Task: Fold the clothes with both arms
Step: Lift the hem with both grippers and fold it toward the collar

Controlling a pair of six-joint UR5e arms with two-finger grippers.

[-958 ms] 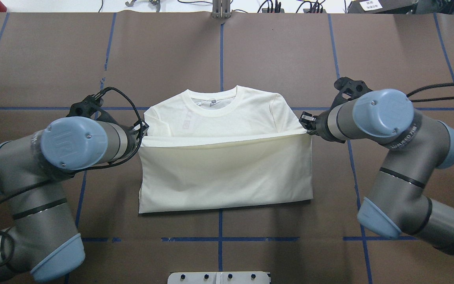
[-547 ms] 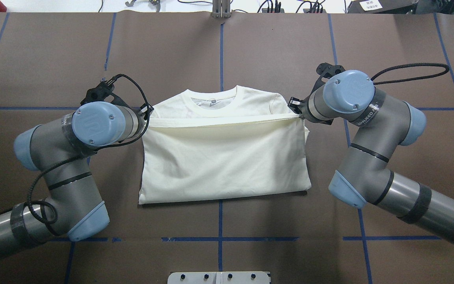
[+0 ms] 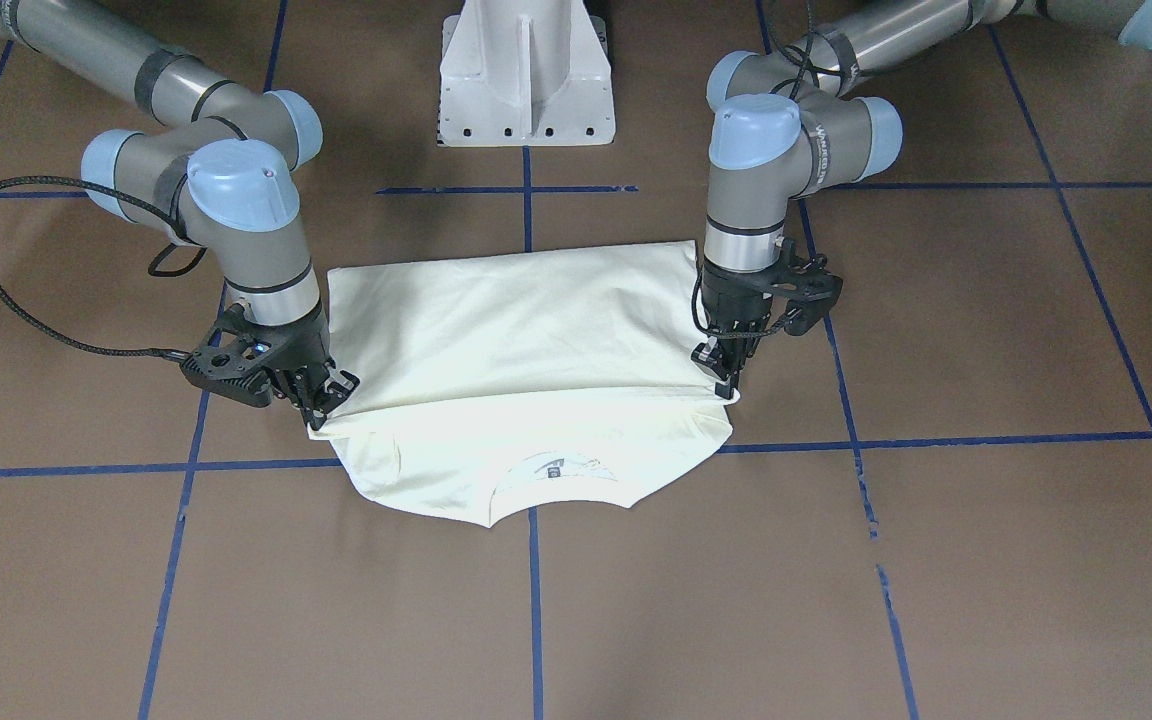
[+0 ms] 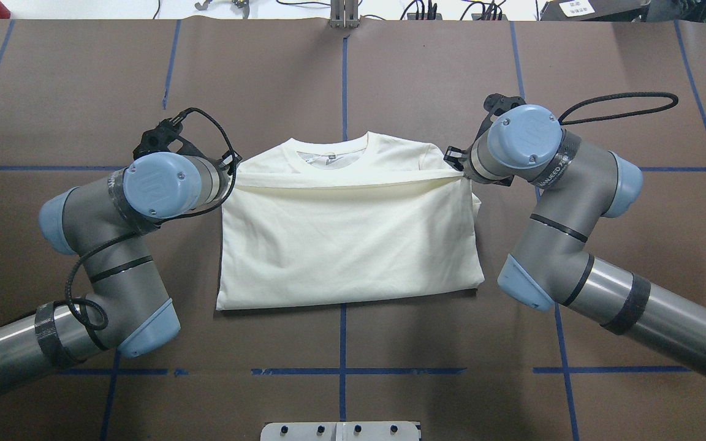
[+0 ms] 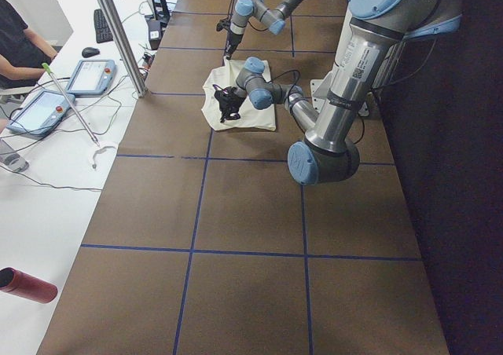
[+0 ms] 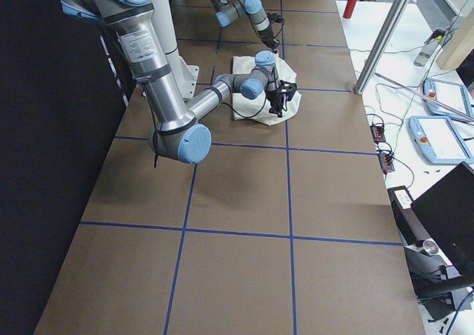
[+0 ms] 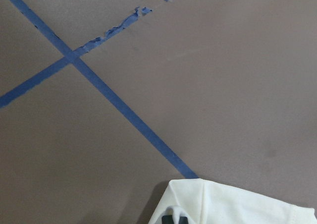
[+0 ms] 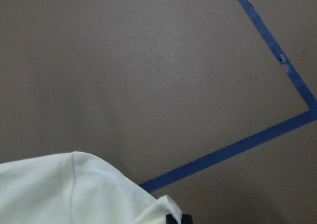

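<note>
The cream T-shirt (image 4: 347,245) lies on the brown table, its lower half folded up over its upper half; plain fabric shows, and the neck label inside the collar. The collar (image 4: 331,153) still peeks out beyond the folded edge. My left gripper (image 4: 230,168) is shut on the left end of the raised hem, and my right gripper (image 4: 454,162) is shut on the right end. In the front-facing view the left gripper (image 3: 726,385) and the right gripper (image 3: 321,410) hold the hem just above the shirt (image 3: 516,340). Both wrist views show a pinched cloth corner (image 7: 233,206) (image 8: 59,189).
The white pedestal base (image 3: 526,70) stands at the robot's side of the table. Blue tape lines (image 4: 342,79) cross the brown table. A side desk with tablets (image 5: 86,76) and a metal post (image 5: 118,33) lies beyond the table's far edge.
Both grippers have carried the hem away from the robot toward the collar. The folded flap now covers more of the shirt's chest. Both stay shut on the hem.
</note>
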